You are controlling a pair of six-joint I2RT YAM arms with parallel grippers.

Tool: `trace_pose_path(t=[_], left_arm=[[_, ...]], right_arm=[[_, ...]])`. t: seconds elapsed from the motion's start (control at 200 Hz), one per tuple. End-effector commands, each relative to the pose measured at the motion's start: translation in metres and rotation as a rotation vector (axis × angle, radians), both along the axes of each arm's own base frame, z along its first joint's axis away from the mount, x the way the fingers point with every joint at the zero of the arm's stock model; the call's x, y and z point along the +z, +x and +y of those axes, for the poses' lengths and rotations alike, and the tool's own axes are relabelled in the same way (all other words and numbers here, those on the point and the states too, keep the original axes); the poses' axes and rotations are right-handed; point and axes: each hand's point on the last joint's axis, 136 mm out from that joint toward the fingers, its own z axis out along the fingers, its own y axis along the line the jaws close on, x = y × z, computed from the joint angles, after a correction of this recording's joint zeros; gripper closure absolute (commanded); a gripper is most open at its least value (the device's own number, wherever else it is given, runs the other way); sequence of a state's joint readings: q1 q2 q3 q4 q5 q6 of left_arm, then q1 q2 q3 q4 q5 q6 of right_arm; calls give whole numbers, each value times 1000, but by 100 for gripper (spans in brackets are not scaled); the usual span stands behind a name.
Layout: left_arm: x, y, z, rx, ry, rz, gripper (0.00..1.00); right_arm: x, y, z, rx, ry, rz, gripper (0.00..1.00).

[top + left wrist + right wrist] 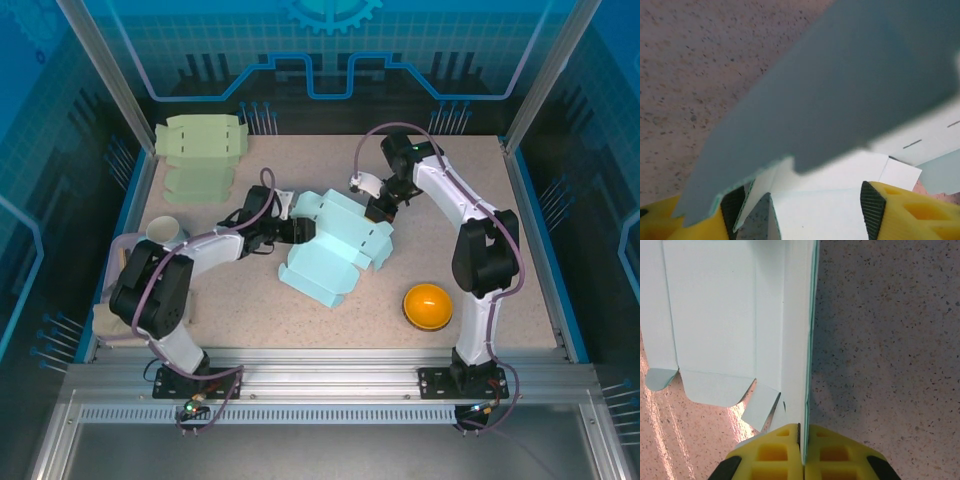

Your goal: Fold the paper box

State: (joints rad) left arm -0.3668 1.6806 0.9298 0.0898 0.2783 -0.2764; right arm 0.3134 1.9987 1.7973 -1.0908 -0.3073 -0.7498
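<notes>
The bench (pixel 426 259) is a speckled, sandy-pink slab. Behind it rises a blue panel (pixel 200 40) printed with a grid, a pale cog and circuit-like lines. Slanting aluminium posts (pixel 104 65) stand at the bench's rear corners. Blue strips (pixel 546 250) run along its sides, and a slotted aluminium rail (pixel 330 385) crosses its near edge. Light glares pinkish off the bench top.

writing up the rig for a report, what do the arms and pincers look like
The left arm and right arm have white links between bulky black joints, each trailed by a looping grey-purple cable. The left pincer and right pincer have yellow fingers with moulded recesses; black ribbed pads line the left's.
</notes>
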Motion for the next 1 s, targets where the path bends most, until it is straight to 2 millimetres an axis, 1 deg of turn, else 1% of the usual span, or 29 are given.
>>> trace_pose_path(t=[0.0, 0.11, 0.17, 0.24, 0.3, 0.355, 0.405, 0.475, 0.525, 0.585, 0.635, 0.715, 0.77, 0.81, 0.84, 0.895, 0.91, 0.99], left_arm=[[19, 2, -23, -26, -49, -17, 38], [33, -6, -40, -44, -56, -31, 39], [36, -7, -46, -46, -73, -30, 39], [34, -8, -51, -47, -88, -11, 38], [31, -8, -48, -32, -79, -2, 38], [33, -9, -41, -8, -59, -6, 38], [43, -12, -34, 1, -53, -30, 38], [66, -22, -23, -2, -50, -89, 37], [82, -29, -11, 4, -41, -135, 37], [101, -38, 8, 28, -37, -193, 36], [115, -43, 29, 75, -27, -242, 36], [128, -46, 65, 179, 5, -307, 36], [127, -45, 89, 277, 40, -323, 36], [124, -43, 102, 332, 57, -318, 37], [120, -41, 108, 357, 60, -307, 38], [112, -38, 108, 361, 61, -284, 39], [110, -37, 108, 358, 62, -283, 39], [100, -35, 97, 303, 38, -277, 39]], right_arm=[[-2, 3, 3, -17, 37, 6, 100], [-6, 10, 0, -42, -7, -23, 100], [-8, 11, 2, -44, -15, -26, 100], [-8, 10, 5, -37, -16, -30, 100], [-11, 8, 5, -30, -20, -30, 100], [-13, 7, 4, -29, -28, -40, 100], [-13, 7, 1, -24, -39, -56, 100], [-13, 9, -3, -19, -60, -83, 100], [-12, 12, -5, -15, -72, -111, 100], [-8, 16, -7, -12, -86, -152, 100], [-4, 18, -9, 0, -106, -195, 100], [1, 25, -12, 29, -170, -310, 100], [7, 31, -11, 62, -215, -414, 100], [12, 34, -8, 93, -237, -499, 100], [18, 38, -6, 114, -248, -567, 100], [26, 39, -2, 156, -263, -669, 100], [31, 42, 0, 161, -263, -706, 100], [46, 48, 3, 183, -273, -825, 100]])
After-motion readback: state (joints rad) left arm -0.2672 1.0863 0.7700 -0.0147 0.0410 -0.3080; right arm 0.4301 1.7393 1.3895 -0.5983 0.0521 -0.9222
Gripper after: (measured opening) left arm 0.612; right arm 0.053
